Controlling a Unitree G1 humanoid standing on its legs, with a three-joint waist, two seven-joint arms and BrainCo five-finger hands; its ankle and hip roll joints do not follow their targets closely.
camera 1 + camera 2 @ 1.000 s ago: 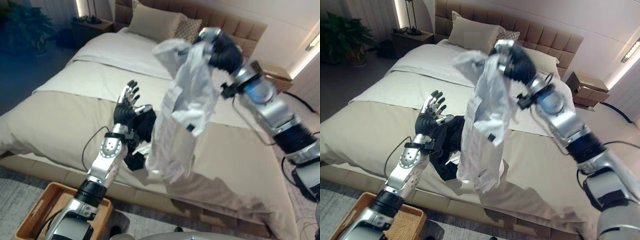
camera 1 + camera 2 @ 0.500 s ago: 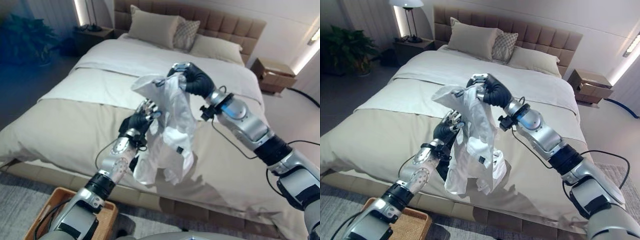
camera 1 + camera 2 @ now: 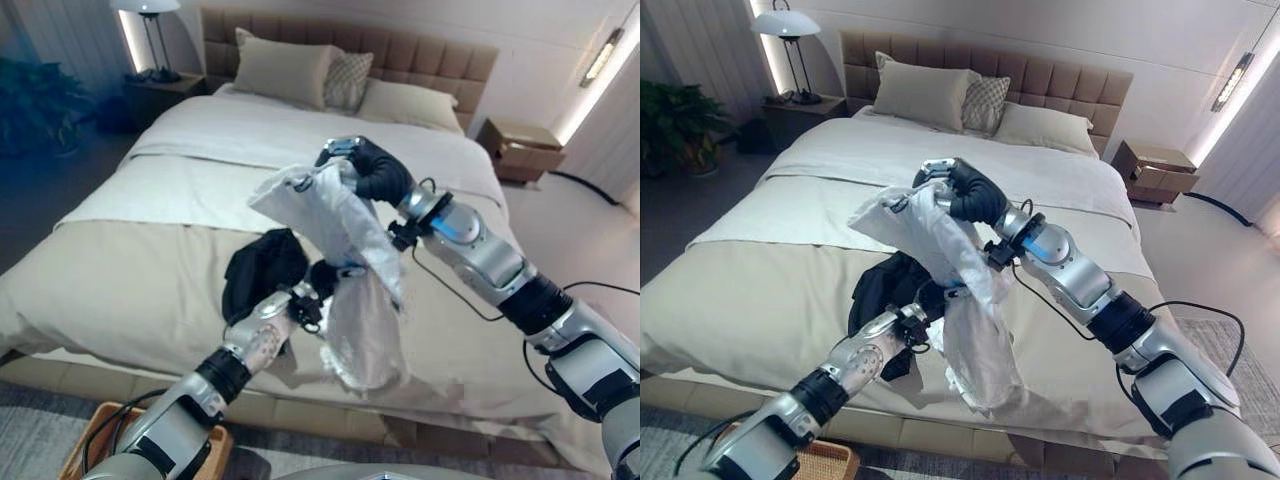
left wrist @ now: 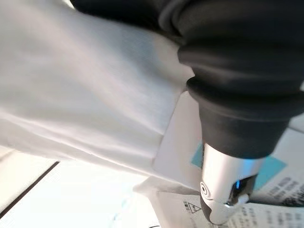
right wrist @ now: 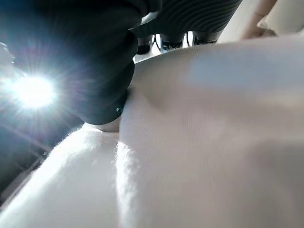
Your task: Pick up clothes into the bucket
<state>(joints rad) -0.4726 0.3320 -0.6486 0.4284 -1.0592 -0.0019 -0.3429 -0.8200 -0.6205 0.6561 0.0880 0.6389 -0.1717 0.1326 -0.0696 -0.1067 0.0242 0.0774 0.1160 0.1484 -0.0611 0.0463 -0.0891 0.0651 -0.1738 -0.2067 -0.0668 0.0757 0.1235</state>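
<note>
White garment [image 3: 350,270]: held up above the bed [image 3: 140,270]; its upper edge is bunched at the right robot hand, and the rest hangs down in loose folds toward the near edge of the bed.
Right robot hand [image 3: 965,192]: raised over the middle of the bed; its fingers are curled round the top of the white garment, which is gripped there.
Left robot hand [image 3: 325,280]: reached forward from the lower left and pressed against the hanging cloth at mid-height; its fingers appear to be buried in the folds, so it cannot be told whether anything is grasped, though the hand is fully spread.
Left wrist view: white fabric is seen very close, with a printed care label [image 4: 247,209] lying beside one silver finger [image 4: 225,190].
Right wrist view: white fabric is seen directly against the dark hand cover.
Black garment [image 3: 885,290]: lying crumpled on the bed, just behind the left forearm and beside the hanging white garment.
Bucket [image 3: 90,460]: a woven basket on the floor at the foot of the bed, at the lower left, partly covered by the left arm.
Pillows [image 3: 940,95]: set against the padded headboard [image 3: 1060,80].
Lamp [image 3: 790,40]: standing on the nightstand left of the bed.
</note>
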